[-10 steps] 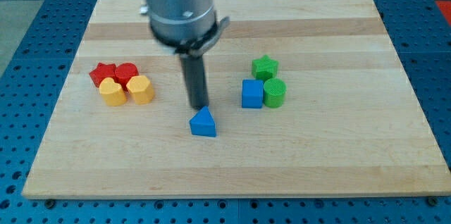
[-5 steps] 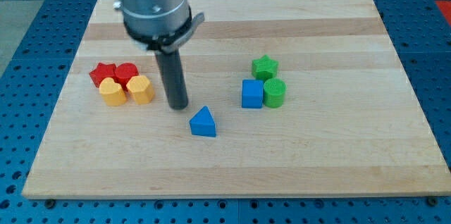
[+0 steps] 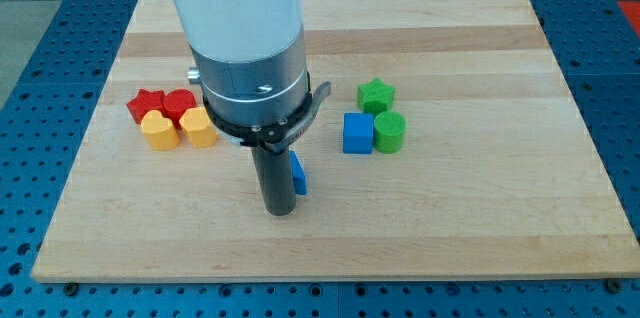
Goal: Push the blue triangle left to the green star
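Note:
The blue triangle [image 3: 299, 175] lies near the middle of the wooden board and is mostly hidden behind my rod; only its right edge shows. My tip [image 3: 280, 210] rests on the board at the triangle's lower left, close to it or touching; I cannot tell which. The green star [image 3: 376, 95] sits to the view's upper right of the triangle, above a blue cube [image 3: 357, 133] and a green cylinder [image 3: 389, 131].
A cluster at the view's left holds a red star [image 3: 146, 104], a red block [image 3: 180, 104], a yellow heart [image 3: 159, 130] and a yellow block [image 3: 199, 128]. The board's edge [image 3: 320, 270] runs along the view's bottom.
My rod swung left of the triangle, then came down and right to its lower left side, now covering most of it. The triangle seems hardly moved.

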{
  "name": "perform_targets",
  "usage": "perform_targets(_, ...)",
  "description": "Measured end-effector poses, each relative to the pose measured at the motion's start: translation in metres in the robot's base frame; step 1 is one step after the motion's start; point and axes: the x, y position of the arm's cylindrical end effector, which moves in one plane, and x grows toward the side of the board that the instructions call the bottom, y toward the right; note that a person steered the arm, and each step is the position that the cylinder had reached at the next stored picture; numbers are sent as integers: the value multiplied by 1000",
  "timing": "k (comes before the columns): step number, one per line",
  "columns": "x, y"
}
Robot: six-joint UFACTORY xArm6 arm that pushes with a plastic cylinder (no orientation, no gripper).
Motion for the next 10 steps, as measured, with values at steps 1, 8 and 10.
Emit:
perform_targets(1,-21,2)
perform_targets(8,-136,62)
perform_targets(10,-146,7)
